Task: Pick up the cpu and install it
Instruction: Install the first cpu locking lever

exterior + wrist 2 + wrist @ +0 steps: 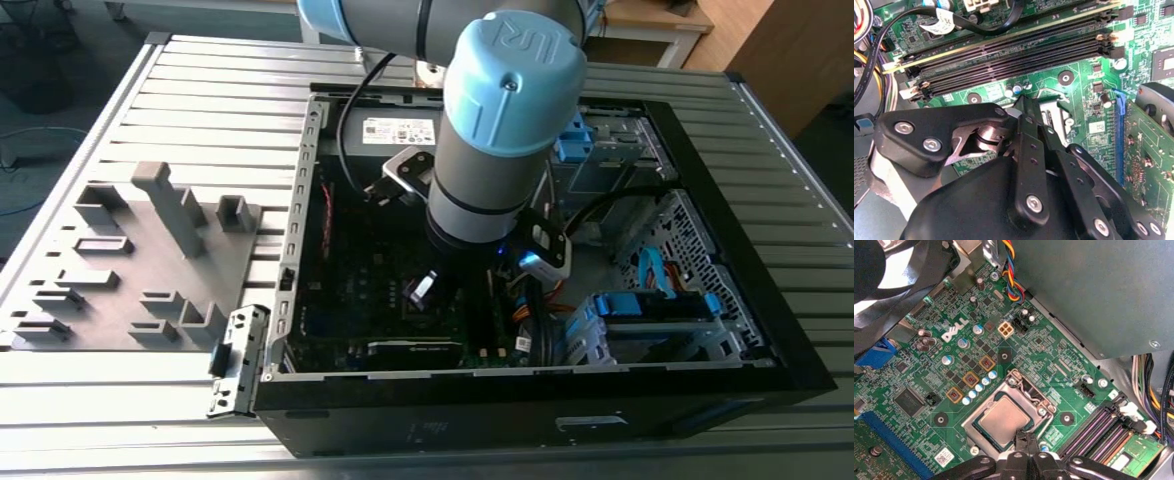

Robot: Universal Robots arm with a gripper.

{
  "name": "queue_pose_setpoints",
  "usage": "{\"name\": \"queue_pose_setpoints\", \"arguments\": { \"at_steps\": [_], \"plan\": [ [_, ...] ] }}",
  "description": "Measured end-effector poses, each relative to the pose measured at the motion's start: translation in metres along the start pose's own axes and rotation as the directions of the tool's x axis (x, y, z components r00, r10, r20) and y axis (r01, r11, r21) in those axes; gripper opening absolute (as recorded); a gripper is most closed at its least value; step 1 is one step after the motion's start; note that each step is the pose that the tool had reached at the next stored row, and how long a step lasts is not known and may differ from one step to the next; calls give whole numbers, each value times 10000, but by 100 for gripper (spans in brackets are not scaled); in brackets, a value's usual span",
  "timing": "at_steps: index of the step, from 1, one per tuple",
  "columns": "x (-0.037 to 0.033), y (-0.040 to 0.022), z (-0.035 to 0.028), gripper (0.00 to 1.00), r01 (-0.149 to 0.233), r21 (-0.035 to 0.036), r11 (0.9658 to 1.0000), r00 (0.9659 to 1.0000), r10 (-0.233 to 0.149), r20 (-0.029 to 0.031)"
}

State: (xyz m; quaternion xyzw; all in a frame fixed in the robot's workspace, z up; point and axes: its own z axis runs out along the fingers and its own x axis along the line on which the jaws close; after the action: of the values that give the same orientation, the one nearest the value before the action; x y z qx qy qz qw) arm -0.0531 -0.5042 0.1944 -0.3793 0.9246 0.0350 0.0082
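The cpu (1004,419) lies in the socket bracket (1010,415).

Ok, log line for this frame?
arm: inside case | pincer: at cpu edge, fingers together | cpu: lying in socket | board: below

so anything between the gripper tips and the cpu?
Nothing. In the first wrist view the gripper sits right at the edge of the cpu, which lies in its socket on the green board.

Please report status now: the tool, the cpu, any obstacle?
Tool shut, tips at the cpu's edge. Cpu lying flat in socket frame. No obstacle seen over it.
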Motion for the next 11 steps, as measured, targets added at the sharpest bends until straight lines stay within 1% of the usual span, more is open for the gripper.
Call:
{"name": "queue_pose_setpoints", "arguments": {
  "at_steps": [11],
  "plan": [
    [37, -61, -7, 11, 0, 3, 10000, 10000, 0, -6]
  ]
}}
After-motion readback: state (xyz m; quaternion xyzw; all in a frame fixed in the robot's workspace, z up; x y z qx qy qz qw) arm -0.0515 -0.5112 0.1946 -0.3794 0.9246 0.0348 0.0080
